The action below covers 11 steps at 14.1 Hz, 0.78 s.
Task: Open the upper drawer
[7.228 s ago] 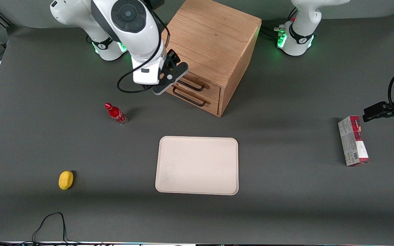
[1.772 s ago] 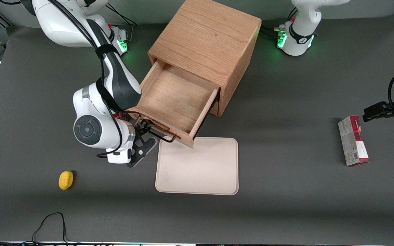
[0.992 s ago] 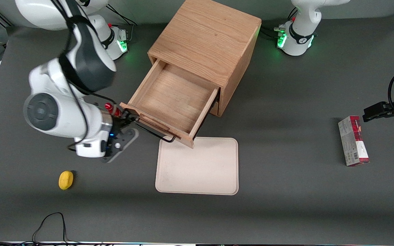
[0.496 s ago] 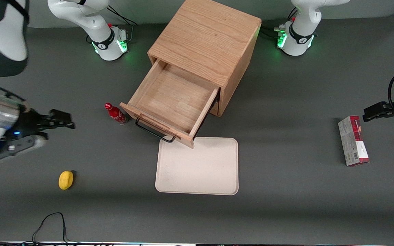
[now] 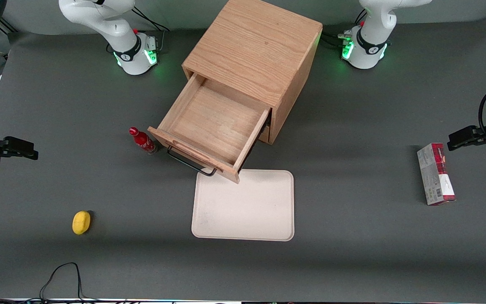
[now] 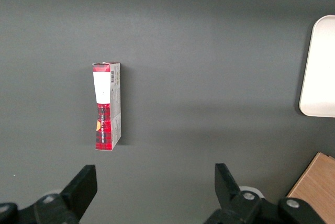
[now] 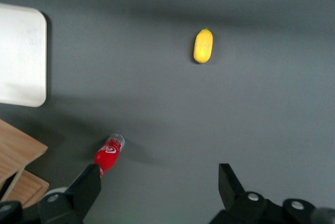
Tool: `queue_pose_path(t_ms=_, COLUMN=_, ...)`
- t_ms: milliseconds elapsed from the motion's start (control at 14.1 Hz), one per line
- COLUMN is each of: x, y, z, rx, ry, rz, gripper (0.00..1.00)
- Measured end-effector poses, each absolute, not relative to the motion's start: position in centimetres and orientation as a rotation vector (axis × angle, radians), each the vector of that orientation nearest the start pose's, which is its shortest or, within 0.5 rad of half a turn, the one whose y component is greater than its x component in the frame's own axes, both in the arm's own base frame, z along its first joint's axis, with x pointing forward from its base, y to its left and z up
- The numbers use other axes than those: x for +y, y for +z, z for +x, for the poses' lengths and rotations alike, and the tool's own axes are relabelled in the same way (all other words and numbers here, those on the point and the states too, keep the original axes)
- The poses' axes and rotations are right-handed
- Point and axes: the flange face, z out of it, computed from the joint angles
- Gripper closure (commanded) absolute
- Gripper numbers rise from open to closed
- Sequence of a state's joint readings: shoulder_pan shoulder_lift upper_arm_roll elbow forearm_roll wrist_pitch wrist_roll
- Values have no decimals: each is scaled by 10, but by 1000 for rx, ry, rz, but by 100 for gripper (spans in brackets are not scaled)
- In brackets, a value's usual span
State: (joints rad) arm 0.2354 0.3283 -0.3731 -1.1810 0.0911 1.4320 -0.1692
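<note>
no readable writing; upper drawer [image 5: 213, 122] pulled out, gripper [image 7: 157, 190] fingers [image 7: 86, 188] apart.

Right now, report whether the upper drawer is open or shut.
Open. The upper drawer is pulled out of the cabinet, its bare wooden floor showing. The gripper, fingers spread, hangs toward the working arm's end of the table.

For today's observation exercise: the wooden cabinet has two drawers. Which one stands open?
The upper drawer, pulled far out with its bare wooden inside showing; the bottom one is hidden beneath it. The pincer hangs open near the working arm's end of the table.
</note>
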Motion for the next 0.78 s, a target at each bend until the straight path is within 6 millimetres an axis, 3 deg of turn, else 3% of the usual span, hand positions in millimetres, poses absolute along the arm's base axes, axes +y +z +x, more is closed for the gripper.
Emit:
queue_pose_path(t_ms=213, x=-37, y=612, z=612, rx=-27, ry=64, rz=-3144, gripper=0)
queue_pose_path(t_ms=425, x=-25, y=612, z=593, rx=-9, ry=23, rz=-3141, gripper=0)
queue_pose_path(t_ms=780, x=-23, y=595, z=582, rx=-10, ry=15, rz=-3140, gripper=0)
